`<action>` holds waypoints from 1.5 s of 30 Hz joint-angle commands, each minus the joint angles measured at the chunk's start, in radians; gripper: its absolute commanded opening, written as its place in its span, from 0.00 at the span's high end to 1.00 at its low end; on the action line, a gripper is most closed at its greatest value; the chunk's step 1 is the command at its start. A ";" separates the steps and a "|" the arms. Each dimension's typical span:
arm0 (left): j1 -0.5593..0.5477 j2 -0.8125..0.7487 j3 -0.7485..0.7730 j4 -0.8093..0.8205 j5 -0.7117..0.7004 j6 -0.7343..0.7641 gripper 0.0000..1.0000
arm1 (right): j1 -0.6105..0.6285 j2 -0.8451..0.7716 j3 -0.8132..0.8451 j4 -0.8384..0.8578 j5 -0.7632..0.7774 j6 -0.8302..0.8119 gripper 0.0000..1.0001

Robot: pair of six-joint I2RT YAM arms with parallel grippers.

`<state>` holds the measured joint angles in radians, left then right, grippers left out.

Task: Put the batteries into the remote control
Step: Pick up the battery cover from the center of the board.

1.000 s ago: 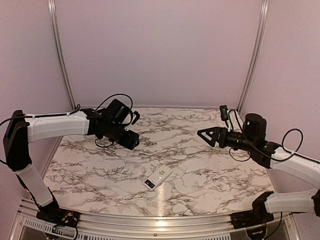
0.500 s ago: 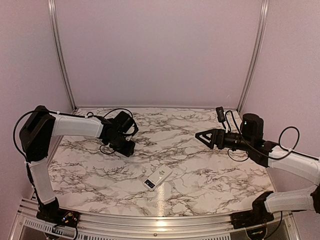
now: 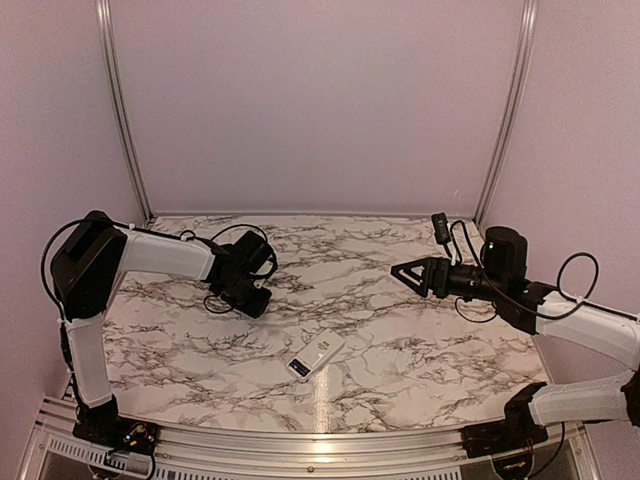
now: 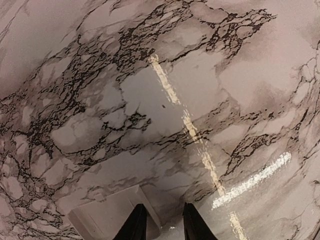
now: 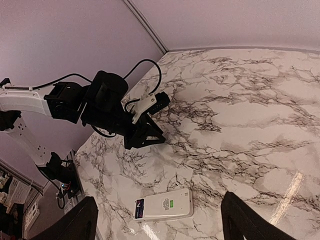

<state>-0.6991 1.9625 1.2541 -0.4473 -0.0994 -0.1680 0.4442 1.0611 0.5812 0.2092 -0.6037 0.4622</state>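
Left pincer [image 3: 258, 300]: low over the tabletop [image 3: 420, 340], fingers narrowly parted, empty. Remote [image 3: 315, 353]: flat, to that pincer's near right, long axis near-left to far-right. Right pincer [image 3: 402, 271]: spread wide, empty, raised, farther off. Left arm is nearer. Batteries not visible.

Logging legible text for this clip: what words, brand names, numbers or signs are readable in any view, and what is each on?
No text can be read in any view.
Remote control: its face has rows of tiny printed marks, a dark blue patch at one end and a small green mark, all too small to read.
Nothing else in the three views shows lettering.
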 commanded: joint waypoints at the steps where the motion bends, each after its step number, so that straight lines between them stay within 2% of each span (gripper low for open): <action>1: 0.004 0.027 -0.005 0.027 -0.016 0.010 0.79 | -0.010 0.007 0.040 0.021 -0.014 -0.001 0.19; 6: 0.003 -0.053 -0.045 0.050 0.065 0.005 0.99 | -0.010 0.019 0.041 0.038 -0.031 -0.010 0.27; 12: -0.006 -0.257 -0.125 0.079 0.382 0.026 1.00 | 0.005 0.028 0.057 0.090 -0.132 -0.043 0.34; 18: -0.036 -0.456 -0.186 0.071 0.683 0.043 1.00 | 0.111 0.007 0.114 0.052 -0.182 -0.176 0.36; 22: -0.117 -0.557 -0.197 0.031 0.822 0.077 1.00 | 0.222 0.010 0.168 -0.014 -0.188 -0.287 0.39; 29: -0.261 -0.638 -0.181 0.001 1.060 0.085 1.00 | 0.362 0.006 0.257 -0.101 -0.249 -0.441 0.45; 35: -0.344 -0.680 -0.173 0.069 1.163 0.006 1.00 | 0.526 0.002 0.333 -0.240 -0.197 -0.588 0.55; 45: -0.376 -0.713 -0.162 0.183 1.235 -0.111 1.00 | 0.803 0.076 0.463 -0.429 0.034 -0.746 0.63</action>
<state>-1.0599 1.2667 1.0756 -0.3340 1.0897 -0.2287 1.1725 1.0962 0.9649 -0.1009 -0.6979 -0.1898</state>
